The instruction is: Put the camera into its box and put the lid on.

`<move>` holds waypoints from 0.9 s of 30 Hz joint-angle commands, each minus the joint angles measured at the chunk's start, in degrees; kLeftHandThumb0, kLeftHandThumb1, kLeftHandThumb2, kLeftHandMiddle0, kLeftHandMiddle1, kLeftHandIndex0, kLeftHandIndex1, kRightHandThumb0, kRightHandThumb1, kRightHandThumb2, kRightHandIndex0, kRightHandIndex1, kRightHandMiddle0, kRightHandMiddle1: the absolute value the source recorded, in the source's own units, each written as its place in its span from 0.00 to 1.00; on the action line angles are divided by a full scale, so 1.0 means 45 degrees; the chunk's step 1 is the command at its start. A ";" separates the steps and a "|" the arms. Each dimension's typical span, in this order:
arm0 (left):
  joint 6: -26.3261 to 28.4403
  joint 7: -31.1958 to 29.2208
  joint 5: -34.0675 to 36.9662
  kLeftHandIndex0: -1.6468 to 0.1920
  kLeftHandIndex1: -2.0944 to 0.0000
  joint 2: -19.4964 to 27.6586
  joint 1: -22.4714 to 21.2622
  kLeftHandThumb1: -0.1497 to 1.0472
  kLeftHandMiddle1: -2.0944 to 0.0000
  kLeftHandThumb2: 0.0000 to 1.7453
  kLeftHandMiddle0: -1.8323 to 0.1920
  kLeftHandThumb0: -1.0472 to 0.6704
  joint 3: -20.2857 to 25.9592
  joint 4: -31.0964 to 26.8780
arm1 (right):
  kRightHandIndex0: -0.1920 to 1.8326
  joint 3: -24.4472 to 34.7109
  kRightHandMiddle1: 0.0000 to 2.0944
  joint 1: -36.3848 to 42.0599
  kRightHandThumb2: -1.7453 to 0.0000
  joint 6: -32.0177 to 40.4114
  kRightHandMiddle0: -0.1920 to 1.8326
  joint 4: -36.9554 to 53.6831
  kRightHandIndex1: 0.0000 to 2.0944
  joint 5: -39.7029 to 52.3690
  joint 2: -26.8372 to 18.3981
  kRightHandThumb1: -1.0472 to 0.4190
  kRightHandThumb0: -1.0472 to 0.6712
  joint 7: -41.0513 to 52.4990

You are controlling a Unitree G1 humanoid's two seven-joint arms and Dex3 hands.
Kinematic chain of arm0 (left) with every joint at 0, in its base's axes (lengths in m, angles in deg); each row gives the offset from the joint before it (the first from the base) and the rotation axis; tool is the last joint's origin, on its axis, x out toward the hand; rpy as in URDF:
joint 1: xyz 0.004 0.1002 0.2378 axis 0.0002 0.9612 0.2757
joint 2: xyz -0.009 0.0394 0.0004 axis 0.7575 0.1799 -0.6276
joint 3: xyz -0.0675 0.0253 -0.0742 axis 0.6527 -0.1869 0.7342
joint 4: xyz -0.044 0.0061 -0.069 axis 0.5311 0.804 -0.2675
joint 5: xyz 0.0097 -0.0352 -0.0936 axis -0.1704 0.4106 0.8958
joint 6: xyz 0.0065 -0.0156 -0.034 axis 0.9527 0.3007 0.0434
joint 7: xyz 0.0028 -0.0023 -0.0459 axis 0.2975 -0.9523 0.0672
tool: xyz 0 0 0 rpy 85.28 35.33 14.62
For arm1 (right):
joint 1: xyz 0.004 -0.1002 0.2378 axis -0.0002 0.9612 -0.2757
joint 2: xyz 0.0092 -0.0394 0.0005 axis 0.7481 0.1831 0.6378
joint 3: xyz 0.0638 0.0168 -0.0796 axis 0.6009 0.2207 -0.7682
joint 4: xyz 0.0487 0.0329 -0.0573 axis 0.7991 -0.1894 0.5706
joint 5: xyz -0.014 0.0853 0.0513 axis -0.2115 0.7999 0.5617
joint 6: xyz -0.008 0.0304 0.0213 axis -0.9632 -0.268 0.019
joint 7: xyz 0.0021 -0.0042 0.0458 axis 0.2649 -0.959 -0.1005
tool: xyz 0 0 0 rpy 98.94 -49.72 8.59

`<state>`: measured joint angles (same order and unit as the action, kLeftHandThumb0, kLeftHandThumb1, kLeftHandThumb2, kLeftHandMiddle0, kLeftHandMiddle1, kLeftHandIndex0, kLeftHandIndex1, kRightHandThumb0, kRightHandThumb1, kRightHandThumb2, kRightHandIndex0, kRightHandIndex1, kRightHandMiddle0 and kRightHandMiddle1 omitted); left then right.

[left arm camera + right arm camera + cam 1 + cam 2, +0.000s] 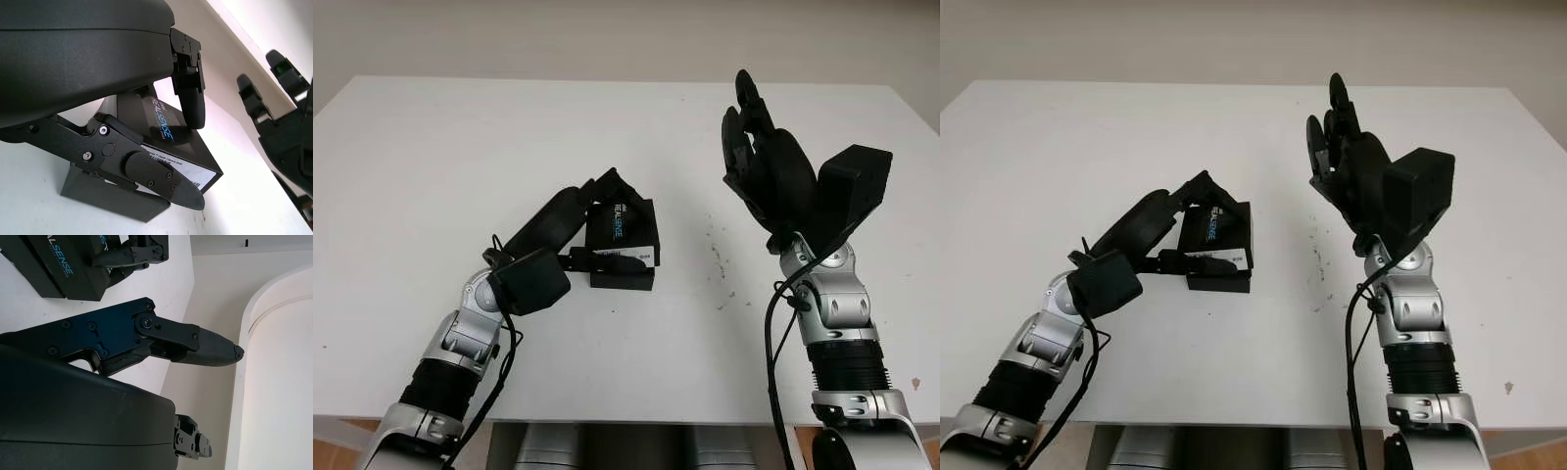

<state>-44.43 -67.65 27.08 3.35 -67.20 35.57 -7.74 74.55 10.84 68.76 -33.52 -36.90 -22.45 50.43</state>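
A black box lid (pixel 622 230) printed with "REALSENSE" sits tilted on the black box base (pixel 623 279) at the middle of the white table. My left hand (pixel 610 223) is shut on the lid, one finger over its far edge and the thumb (pixel 161 178) along its labelled near side. The lid (pixel 166 142) covers the inside of the base (pixel 112 198). My right hand (pixel 754 147) is open and raised above the table to the right of the box, apart from it.
The white table (pixel 460 147) stretches wide to the left and behind the box. A few small dark specks (pixel 717 257) lie between the box and my right arm. The table's front edge runs just below both forearms.
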 commanded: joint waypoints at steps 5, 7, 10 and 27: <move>-0.0892 -0.0169 -0.0073 0.82 0.30 0.0059 -0.0447 1.00 0.22 0.05 0.78 0.55 -0.0234 0.1202 | 0.00 0.0037 0.00 0.0075 0.63 0.0010 0.00 0.0243 0.00 -0.0018 -0.0051 0.00 0.17 0.0048; -0.1187 -0.0118 -0.0244 0.81 0.30 0.0125 -0.0695 1.00 0.21 0.05 0.78 0.55 -0.0298 0.1620 | 0.00 0.0066 0.00 0.0092 0.63 0.0011 0.00 0.0267 0.00 0.0018 -0.0037 0.00 0.17 0.0049; -0.1454 -0.0153 -0.0399 0.80 0.30 0.0247 -0.1025 1.00 0.21 0.04 0.78 0.56 -0.0352 0.2095 | 0.00 0.0099 0.00 0.0092 0.63 -0.0004 0.00 0.0257 0.00 0.0027 -0.0031 0.00 0.17 0.0013; -0.3421 0.1209 -0.2099 0.79 0.30 0.0843 -0.2117 1.00 0.21 0.04 0.77 0.58 -0.0851 0.4057 | 0.00 0.0073 0.00 0.0180 0.63 0.0108 0.00 0.0368 0.00 0.0001 -0.0076 0.00 0.17 0.0103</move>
<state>-59.60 -62.88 18.07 5.88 -75.83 32.02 9.72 74.71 11.31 69.03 -33.07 -36.84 -22.48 50.91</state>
